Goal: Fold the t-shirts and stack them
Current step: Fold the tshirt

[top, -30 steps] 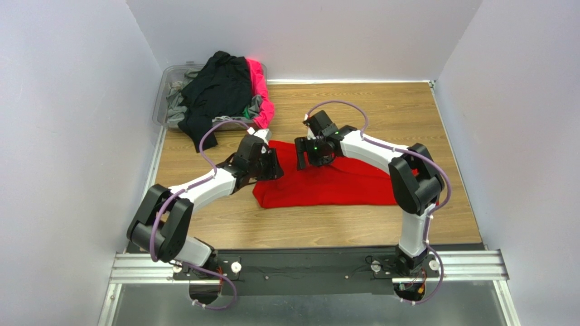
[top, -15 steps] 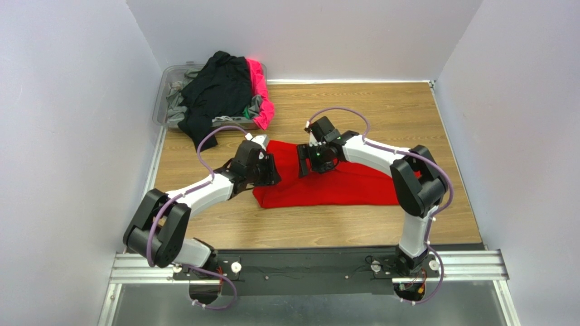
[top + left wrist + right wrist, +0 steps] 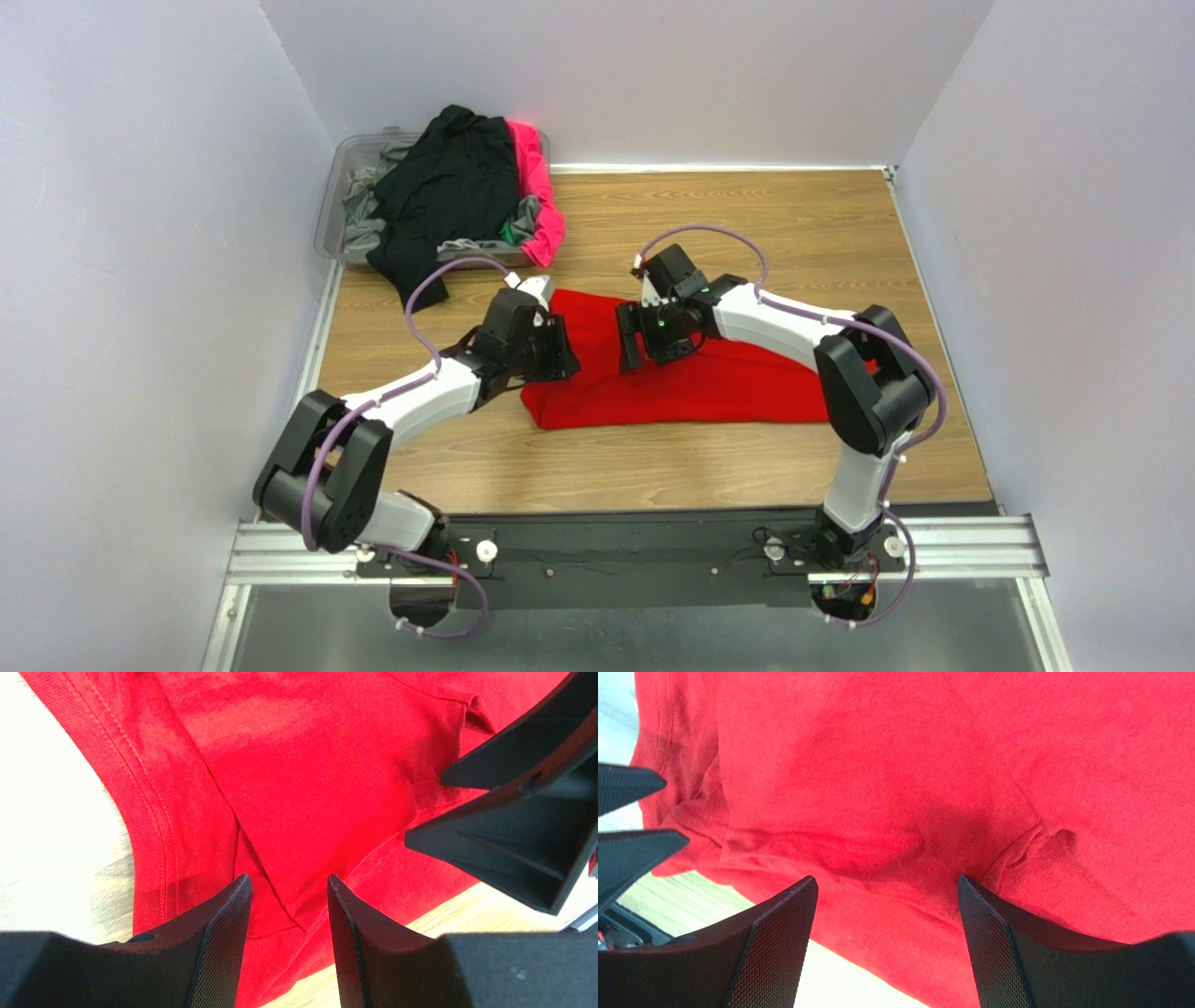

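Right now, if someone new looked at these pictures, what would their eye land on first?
The bright red t-shirt, lying partly folded in the middle of the wooden table, stands out first. Both arms lean over its left end, the left gripper and right gripper open over the cloth. In the far left corner, a pile of black and hot pink shirts spills out of a clear bin.

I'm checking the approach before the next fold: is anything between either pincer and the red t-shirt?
Nothing visible. The left pincer and the right pincer hover open just over the red t-shirt, only bare cloth under them. The bin of other shirts sits apart.
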